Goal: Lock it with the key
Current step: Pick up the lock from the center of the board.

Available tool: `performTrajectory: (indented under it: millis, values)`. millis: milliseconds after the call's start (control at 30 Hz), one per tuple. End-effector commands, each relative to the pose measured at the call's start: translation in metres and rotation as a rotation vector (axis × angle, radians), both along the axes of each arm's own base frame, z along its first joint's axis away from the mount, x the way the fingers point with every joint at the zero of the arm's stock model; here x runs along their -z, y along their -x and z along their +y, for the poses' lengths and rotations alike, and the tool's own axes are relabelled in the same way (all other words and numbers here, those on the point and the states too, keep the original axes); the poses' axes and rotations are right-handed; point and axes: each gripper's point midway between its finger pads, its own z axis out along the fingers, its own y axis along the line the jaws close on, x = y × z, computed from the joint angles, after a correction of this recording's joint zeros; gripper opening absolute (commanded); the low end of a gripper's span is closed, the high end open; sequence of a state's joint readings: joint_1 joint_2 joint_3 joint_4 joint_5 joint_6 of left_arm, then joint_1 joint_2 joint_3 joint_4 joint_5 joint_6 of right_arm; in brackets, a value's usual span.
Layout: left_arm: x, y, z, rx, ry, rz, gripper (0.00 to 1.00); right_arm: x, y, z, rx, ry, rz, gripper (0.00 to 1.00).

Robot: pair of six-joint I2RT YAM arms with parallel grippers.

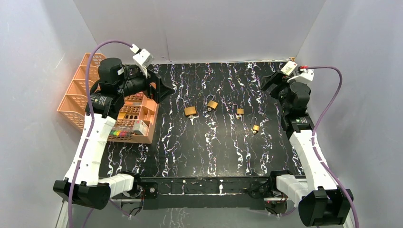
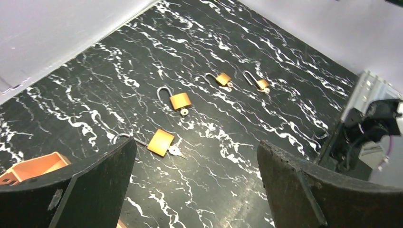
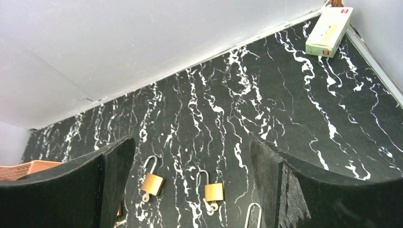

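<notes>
Several small brass padlocks with open shackles and keys in their keyholes lie mid-table. From left to right they are the largest padlock [image 1: 190, 111] [image 2: 160, 142], a second padlock [image 1: 212, 104] [image 2: 180, 100] [image 3: 152, 183], a third padlock [image 1: 240, 111] [image 2: 223, 79] [image 3: 214, 191] and a nearer one [image 1: 255, 128] [image 2: 262, 84]. My left gripper [image 1: 159, 88] [image 2: 195, 149] is open and empty, raised above the table's left side. My right gripper [image 1: 271, 83] [image 3: 190, 142] is open and empty, raised at the back right.
An orange plastic basket [image 1: 81, 102] with markers and a small box stands at the left edge under my left arm. A white box [image 1: 289, 67] [image 3: 329, 31] lies in the back right corner. Grey walls close in three sides.
</notes>
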State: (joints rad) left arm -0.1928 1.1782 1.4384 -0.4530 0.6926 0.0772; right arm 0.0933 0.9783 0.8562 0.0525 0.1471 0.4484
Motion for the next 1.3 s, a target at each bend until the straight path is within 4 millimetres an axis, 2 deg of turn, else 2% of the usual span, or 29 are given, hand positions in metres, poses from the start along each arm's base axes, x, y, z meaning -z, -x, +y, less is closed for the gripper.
performTrajectory:
  millis: [0,233,333,367,433,500,600,633,700,800,933,1000,1133,1200,1267]
  values:
    - [-0.012,0.031,-0.013,0.150,0.001,-0.016,0.98,-0.059,0.001,0.000,-0.004,-0.055,-0.147,0.98]
    - [-0.022,0.066,-0.028,0.347,0.049,-0.040,0.98,-0.067,0.004,-0.001,0.012,-0.134,-0.196,0.98]
    - [-0.025,0.076,-0.037,0.443,0.101,-0.035,0.98,-0.064,0.005,0.023,-0.110,-0.202,-0.153,0.98]
    - [-0.024,0.073,-0.038,0.439,0.112,-0.026,0.98,-0.063,0.005,0.033,-0.164,-0.226,-0.132,0.98]
    - [-0.017,0.055,-0.038,0.372,0.116,0.020,0.98,-0.061,0.006,0.049,-0.249,-0.243,-0.090,0.98]
    - [-0.011,0.034,-0.035,0.284,0.103,0.065,0.98,-0.063,0.012,0.064,-0.391,-0.095,-0.093,0.98]
    - [0.006,-0.018,-0.017,-0.008,0.088,0.132,0.98,-0.057,0.010,0.068,-0.425,-0.072,-0.092,0.99]
    - [0.017,-0.038,-0.004,-0.142,0.075,0.155,0.98,-0.044,0.002,0.072,-0.435,-0.069,-0.023,0.98]
    - [0.043,-0.064,0.020,-0.352,0.040,0.203,0.98,-0.016,-0.012,0.082,-0.398,-0.023,0.158,0.98]
    - [0.073,-0.080,0.047,-0.545,-0.014,0.263,0.98,0.019,-0.022,0.110,-0.306,0.097,0.322,0.98]
    - [0.071,-0.075,0.055,-0.582,-0.012,0.244,0.98,0.053,-0.023,0.150,-0.324,0.038,0.454,0.98]
    - [0.080,-0.074,0.054,-0.570,0.005,0.295,0.98,0.069,-0.027,0.170,-0.314,0.058,0.524,0.98]
    - [0.102,-0.075,0.066,-0.606,0.023,0.361,0.98,0.091,-0.022,0.241,-0.432,0.143,0.598,0.97]
    - [0.096,-0.073,0.074,-0.609,0.064,0.349,0.98,0.099,-0.012,0.277,-0.520,0.215,0.594,0.98]
    - [0.088,-0.070,0.084,-0.600,0.102,0.345,0.98,0.113,-0.004,0.302,-0.598,0.274,0.601,0.99]
